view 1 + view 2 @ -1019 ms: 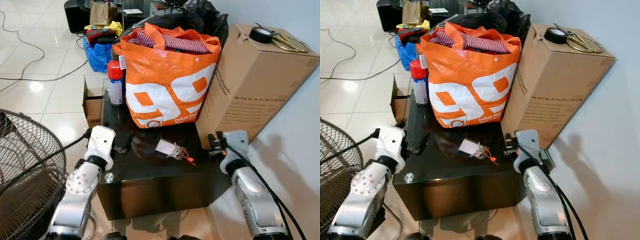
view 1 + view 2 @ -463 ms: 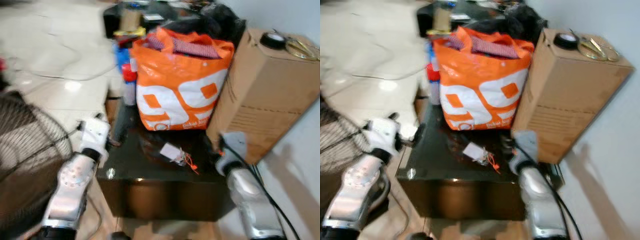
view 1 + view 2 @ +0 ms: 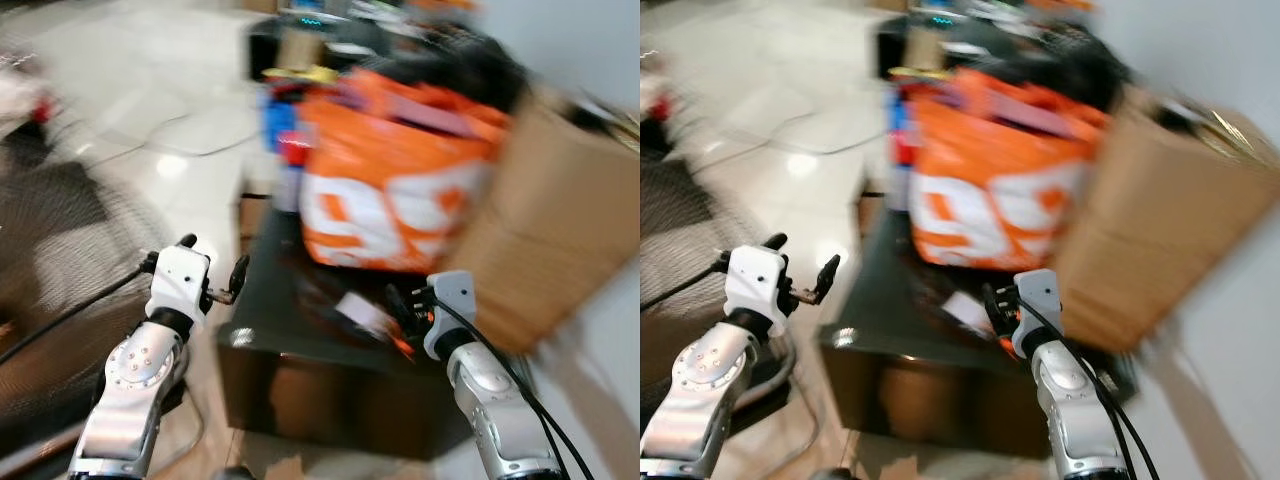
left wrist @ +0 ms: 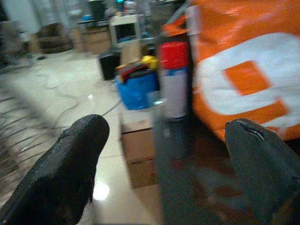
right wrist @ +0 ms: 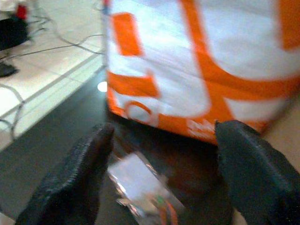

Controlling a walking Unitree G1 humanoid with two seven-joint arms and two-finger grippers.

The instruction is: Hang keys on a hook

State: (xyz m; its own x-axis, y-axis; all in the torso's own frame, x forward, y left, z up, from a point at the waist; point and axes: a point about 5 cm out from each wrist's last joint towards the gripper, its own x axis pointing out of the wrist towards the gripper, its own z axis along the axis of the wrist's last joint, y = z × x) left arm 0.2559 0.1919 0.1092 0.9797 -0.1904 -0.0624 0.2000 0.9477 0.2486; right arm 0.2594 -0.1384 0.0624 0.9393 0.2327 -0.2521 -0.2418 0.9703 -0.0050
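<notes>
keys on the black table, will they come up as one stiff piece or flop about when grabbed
The keys look like a loose bunch with a flat white tag and an orange bit, so they would probably dangle and swing. They look small and likely light. The black table is glossy, so they may skid if nudged. The open right hand hovers over them, though the view is blurred.

Your orange bag [image 3: 400, 190] and cardboard box [image 3: 545, 230] wall off the black table's [image 3: 270, 290] back. The front strip lies free, save the keys [image 5: 140, 187].

a large white 99 is readable on the orange bag [image 5: 197, 61] (its white shapes are blurred).
</notes>
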